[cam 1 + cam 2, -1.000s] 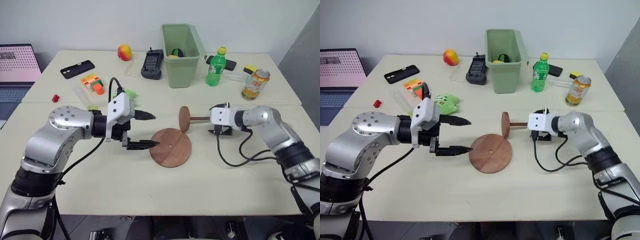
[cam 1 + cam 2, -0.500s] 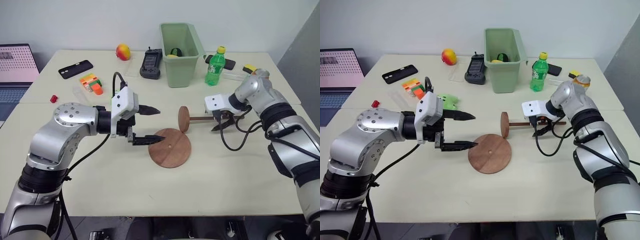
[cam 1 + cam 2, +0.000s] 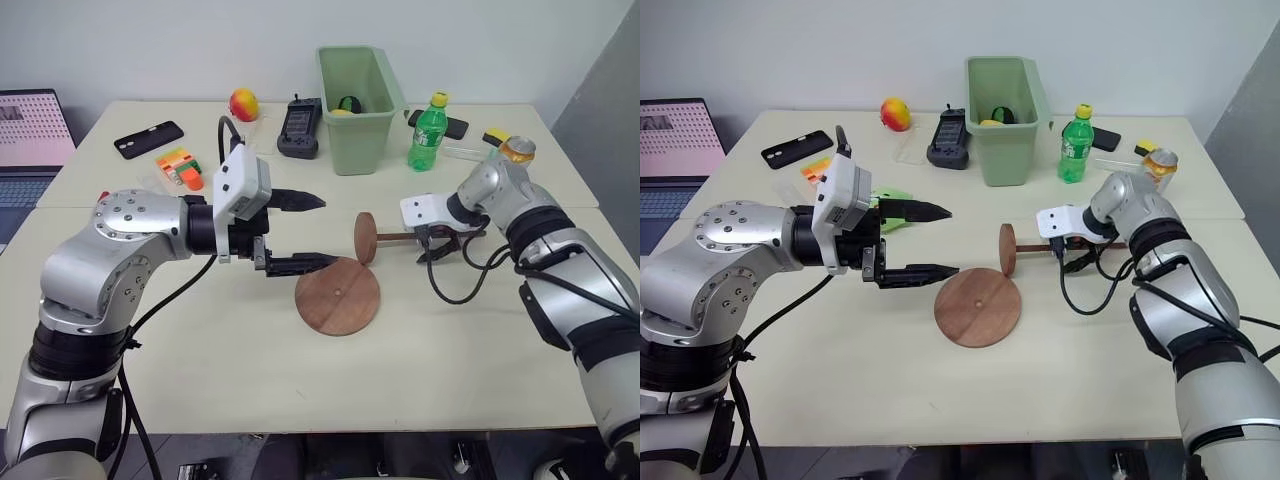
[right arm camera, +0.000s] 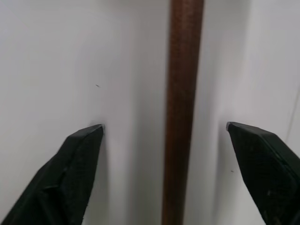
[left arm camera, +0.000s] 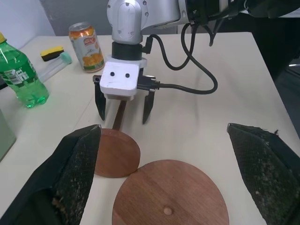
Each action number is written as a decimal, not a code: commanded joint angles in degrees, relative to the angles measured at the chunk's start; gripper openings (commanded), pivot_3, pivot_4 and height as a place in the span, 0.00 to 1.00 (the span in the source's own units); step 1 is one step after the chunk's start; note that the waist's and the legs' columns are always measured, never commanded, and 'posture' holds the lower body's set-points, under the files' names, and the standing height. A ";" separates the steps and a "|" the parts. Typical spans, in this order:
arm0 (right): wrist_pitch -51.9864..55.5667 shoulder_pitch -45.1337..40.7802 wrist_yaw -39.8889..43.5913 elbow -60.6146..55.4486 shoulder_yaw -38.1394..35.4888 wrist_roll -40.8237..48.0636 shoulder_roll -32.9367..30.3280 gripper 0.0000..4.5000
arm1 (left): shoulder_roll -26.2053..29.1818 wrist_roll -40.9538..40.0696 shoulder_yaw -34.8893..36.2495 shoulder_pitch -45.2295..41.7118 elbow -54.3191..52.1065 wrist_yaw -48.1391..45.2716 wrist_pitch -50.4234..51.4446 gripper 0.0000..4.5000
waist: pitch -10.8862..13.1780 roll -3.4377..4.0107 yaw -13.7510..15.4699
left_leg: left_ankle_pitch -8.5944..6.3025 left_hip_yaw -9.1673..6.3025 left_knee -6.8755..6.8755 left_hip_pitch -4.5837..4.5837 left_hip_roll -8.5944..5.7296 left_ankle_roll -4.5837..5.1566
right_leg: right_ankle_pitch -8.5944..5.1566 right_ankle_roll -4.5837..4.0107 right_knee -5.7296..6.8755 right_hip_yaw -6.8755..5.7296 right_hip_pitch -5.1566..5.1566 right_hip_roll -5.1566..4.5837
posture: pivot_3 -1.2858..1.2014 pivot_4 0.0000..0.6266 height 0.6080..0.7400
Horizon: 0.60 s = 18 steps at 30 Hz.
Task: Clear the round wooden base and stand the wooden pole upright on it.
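Nearest us, the round wooden base lies flat on the cream table, nothing on top of it, its small centre hole showing. Just above its left edge hovers the left gripper, fingers spread wide apart and empty, pointing toward the right. A little farther back, the wooden pole lies on its side, its fixed disc standing on edge just behind the base, rod running off to the right. Over that rod sits the right gripper, tilted down, fingers parted and straddling the rod, one either side, not clamped on it. Farther back stand a green bottle, a drinks can and a green bin
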 commanded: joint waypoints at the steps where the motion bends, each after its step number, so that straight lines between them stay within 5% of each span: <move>1: -0.49 -2.51 -0.93 1.10 -1.00 -0.89 -0.48 0.74 | 0.98 -0.43 0.85 -0.58 -1.42 -0.20 -0.17 1.00 | 0.00 0.00 -0.01 | 0.00 0.00 0.00 0.00 0.00 0.00 | 0.00 0.00 0.00 0.00 0.00 0.00 | 0.52 0.24 1.00; 14: 2.41 -4.35 2.64 1.66 -3.79 0.57 -0.03 0.07 | 1.16 -0.87 0.71 0.99 -2.56 -0.68 -0.15 1.00 | 0.00 0.01 -0.06 | 0.00 -0.01 -0.01 0.00 0.00 0.00 | 0.00 0.00 -0.01 0.00 0.00 0.00 | 0.52 0.24 1.00; 18: 4.18 -3.58 4.32 0.98 -7.30 3.54 -0.13 0.03 | 0.74 -1.55 1.91 2.89 -3.85 0.39 -0.22 1.00 | 0.01 0.01 -0.08 | 0.00 -0.01 -0.01 0.00 0.01 0.00 | 0.00 0.00 -0.01 0.03 -0.01 0.00 | 0.52 0.24 1.00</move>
